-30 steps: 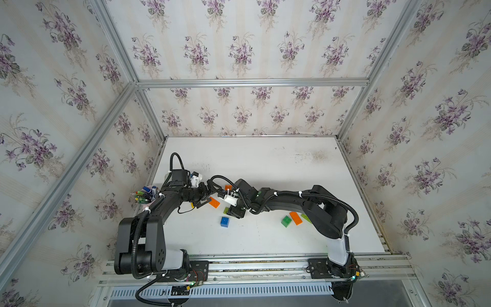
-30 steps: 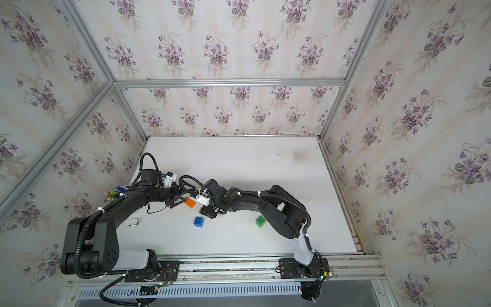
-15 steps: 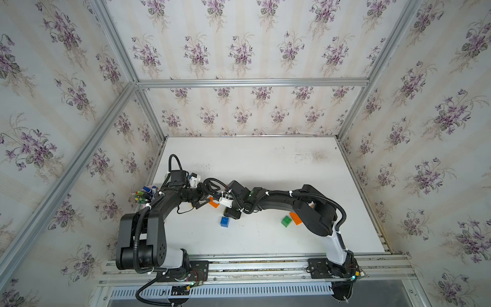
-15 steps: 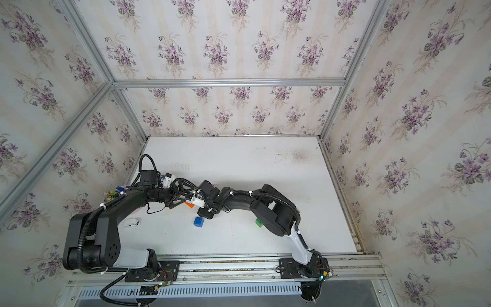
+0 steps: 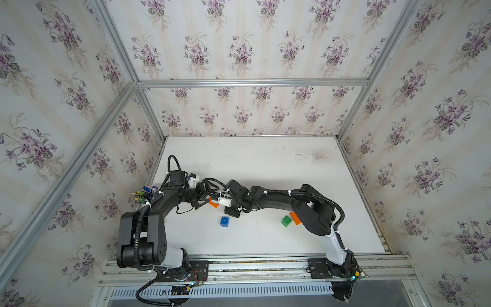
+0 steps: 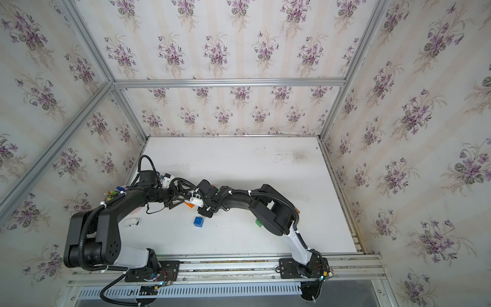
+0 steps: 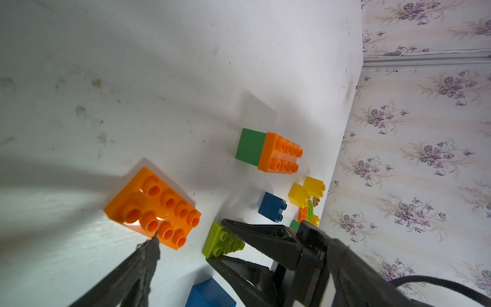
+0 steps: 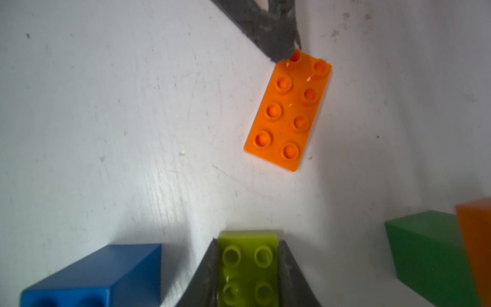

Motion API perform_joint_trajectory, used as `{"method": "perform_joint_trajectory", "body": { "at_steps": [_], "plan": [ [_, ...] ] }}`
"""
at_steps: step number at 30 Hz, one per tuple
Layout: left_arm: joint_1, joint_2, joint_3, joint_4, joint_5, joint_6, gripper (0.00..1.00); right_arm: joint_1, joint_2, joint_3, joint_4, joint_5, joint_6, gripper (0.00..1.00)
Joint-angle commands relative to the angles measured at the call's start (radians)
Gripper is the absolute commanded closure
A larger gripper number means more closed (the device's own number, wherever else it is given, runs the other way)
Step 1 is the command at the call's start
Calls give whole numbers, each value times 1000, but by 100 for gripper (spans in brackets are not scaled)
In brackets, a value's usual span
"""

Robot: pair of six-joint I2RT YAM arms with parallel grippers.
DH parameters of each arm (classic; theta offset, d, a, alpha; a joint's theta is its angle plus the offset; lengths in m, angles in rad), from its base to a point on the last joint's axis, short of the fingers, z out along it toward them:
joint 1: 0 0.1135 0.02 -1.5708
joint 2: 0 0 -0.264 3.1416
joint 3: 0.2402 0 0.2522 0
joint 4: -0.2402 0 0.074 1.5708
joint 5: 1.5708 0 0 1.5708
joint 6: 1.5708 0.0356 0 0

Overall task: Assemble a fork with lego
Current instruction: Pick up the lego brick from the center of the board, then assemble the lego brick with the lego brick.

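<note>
While the right end effector (image 8: pixel 248 268) clamped a lime brick (image 8: pixel 247 265), the left end effector (image 7: pixel 186 234) gaped wide, one fingertip (image 7: pixel 152 243) above an orange plate (image 7: pixel 154 208) ahead on the desk (image 7: pixel 132 79).

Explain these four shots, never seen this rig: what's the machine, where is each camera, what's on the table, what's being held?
Two black robot arms stand on a rail at the near edge of a white table inside a wallpapered booth. Two pictures look down from overhead, side by side, and show nearly the same scene. The other two come from cameras on the arms' wrists.

Chunky studded plastic bricks lie on the table: a flat orange eight-stud plate, a blue cube brick, a dark green brick joined to an orange one, and a small mixed pile with yellow bricks. Coloured marker pens sit at the table's edge.

The right gripper is closed on a lime four-stud brick. The left gripper is wide open, one fingertip above the orange plate's end, holding nothing.
</note>
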Motion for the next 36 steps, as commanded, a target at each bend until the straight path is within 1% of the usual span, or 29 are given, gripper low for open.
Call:
{"method": "perform_joint_trajectory", "body": {
  "at_steps": [1, 5, 9, 12, 15, 20, 24, 29, 33, 36],
  "plan": [
    [4, 5, 4, -5, 11, 16, 0, -2, -18, -10, -71, 16, -63, 72],
    [4, 19, 4, -2, 18, 18, 0, -5, -46, -45, -51, -40, -133, 71],
    [4, 21, -3, 0, 23, 16, 0, -24, -59, -44, -56, -83, -157, 71],
    [4, 22, -2, 2, 33, 15, 0, -51, -96, -57, -44, -152, -190, 72],
    [4, 33, 12, -8, 56, 19, 0, -80, -127, -56, -63, -224, -263, 72],
    [1, 49, 29, -13, 88, 22, 0, -130, -166, -31, -117, -280, -355, 72],
    [-15, 72, 50, -1, 103, 18, 0, -177, -153, 42, -207, -295, -404, 73],
    [-60, 129, 88, 50, 118, -12, 0, -225, -123, 114, -236, -286, -436, 73],
    [-88, 196, 131, 85, 137, -26, 7, -240, -77, 180, -257, -266, -452, 73],
    [-102, 250, 154, 122, 151, -45, 9, -244, -26, 245, -274, -252, -449, 73]
  ]
}}
